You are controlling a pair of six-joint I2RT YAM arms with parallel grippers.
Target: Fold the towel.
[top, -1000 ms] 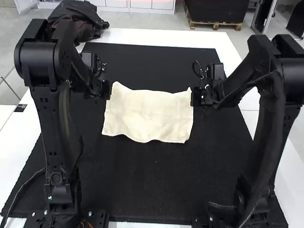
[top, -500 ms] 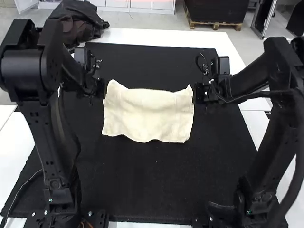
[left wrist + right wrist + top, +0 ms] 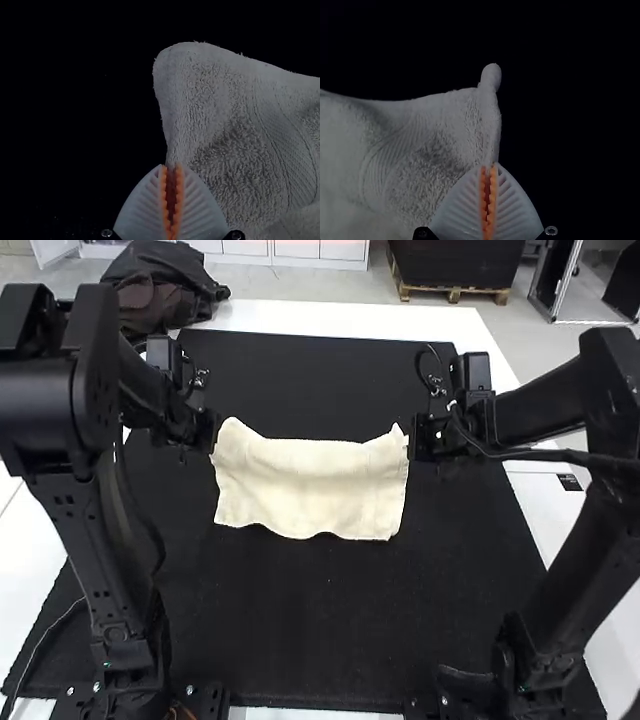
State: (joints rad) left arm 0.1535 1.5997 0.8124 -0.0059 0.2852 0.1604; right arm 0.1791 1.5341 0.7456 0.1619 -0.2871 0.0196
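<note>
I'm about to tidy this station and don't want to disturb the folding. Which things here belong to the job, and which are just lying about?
Part of the job:
- cream towel
- left gripper and right gripper, each closed on a side edge
- black mat underneath

Apparently just lying about:
- dark fabric bundle, far left
- small black rectangle, right
</note>
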